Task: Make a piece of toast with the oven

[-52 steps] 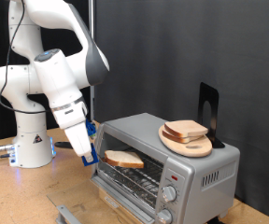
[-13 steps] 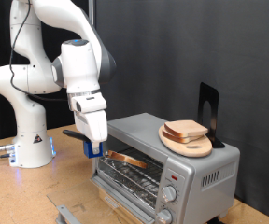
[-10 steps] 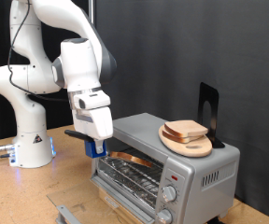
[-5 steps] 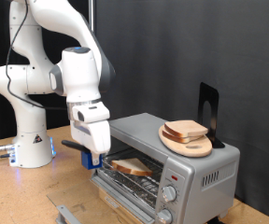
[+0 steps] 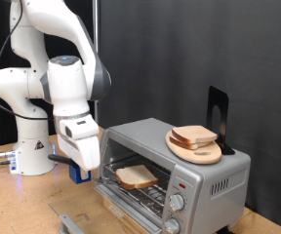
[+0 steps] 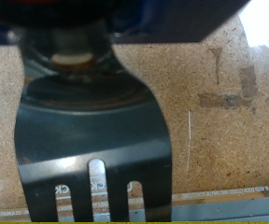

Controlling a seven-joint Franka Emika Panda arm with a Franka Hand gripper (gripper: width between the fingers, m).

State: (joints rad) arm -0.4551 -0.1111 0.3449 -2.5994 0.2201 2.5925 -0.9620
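Toast [image 5: 136,175] is seen lying flat on the wire rack inside the oven [image 5: 175,171], door down. Gripper [image 5: 79,172] is placed just outside the oven's open mouth, low, fingers closed on a dark spatula [image 6: 92,140] with nothing on its blade. Spatula is best kept level and clear of rack and door; two more slices are left on the wooden plate [image 5: 201,152] atop the oven.

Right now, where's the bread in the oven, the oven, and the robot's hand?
piece of toast [image 5: 136,175], exterior view, slice's top face
oven [image 5: 211,178], exterior view, front panel
gripper [image 5: 79,172], exterior view, fingertips
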